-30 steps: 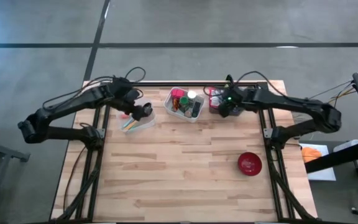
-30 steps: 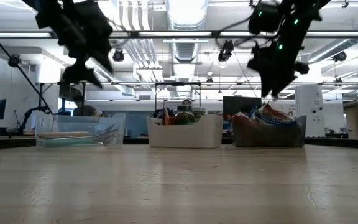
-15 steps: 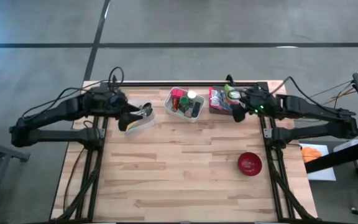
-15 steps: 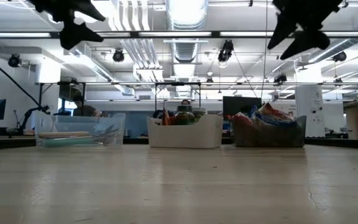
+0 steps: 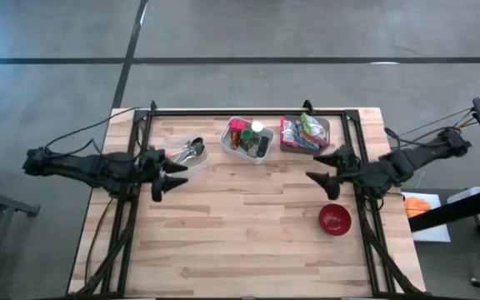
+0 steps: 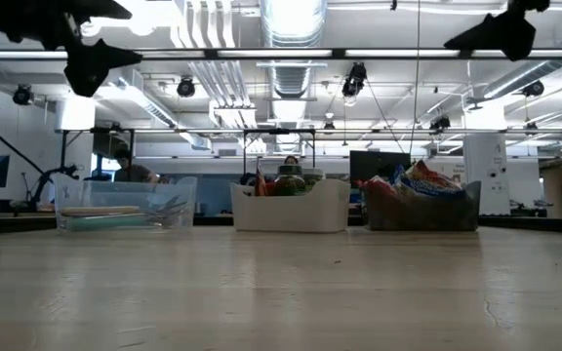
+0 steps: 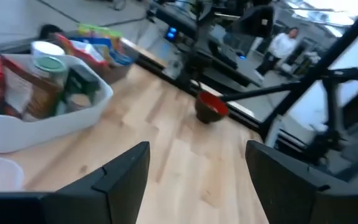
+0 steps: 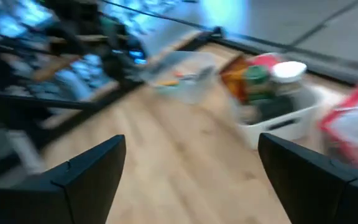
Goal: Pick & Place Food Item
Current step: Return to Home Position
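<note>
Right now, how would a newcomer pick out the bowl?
Look at the wooden table, at its right side, apart from the row of bins. The bowl sits alone there: small, round, red, the only thing outside a bin.

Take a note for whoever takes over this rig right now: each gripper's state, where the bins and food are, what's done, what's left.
Left gripper: open, empty, above the left side of the table, beside the transparent bin. Right gripper: open, empty, above the right side, between black bin and red bowl.
Utensils lie in the transparent bin; packs, one green, in the black bin; jars in the white bin.
Done: sorting appears finished. Left: probably only homing both arms; the red bowl stands loose on the table.
</note>
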`<state>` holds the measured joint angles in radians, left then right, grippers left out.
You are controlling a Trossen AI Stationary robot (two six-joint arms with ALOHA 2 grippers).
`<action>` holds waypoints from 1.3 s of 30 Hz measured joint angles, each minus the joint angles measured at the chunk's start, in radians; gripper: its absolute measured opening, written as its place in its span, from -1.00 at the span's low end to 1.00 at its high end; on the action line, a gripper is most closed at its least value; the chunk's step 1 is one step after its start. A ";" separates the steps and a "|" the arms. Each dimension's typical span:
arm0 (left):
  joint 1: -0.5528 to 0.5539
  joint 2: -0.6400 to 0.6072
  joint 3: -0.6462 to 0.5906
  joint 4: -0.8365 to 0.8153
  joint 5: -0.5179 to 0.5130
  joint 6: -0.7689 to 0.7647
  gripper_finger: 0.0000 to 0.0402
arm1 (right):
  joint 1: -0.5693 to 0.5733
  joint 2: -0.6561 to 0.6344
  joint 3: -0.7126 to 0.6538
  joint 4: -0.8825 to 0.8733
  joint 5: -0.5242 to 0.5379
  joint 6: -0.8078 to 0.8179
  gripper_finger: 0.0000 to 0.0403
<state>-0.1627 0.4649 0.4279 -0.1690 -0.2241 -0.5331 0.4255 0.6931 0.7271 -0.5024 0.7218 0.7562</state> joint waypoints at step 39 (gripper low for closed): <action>0.350 -0.123 -0.304 0.173 0.336 0.191 0.33 | 0.015 -0.475 -0.717 0.879 -0.207 -0.346 0.82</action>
<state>0.1871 0.3420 0.1242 0.0039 0.1116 -0.3420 0.4400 0.2180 0.0101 0.3770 0.5151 0.4099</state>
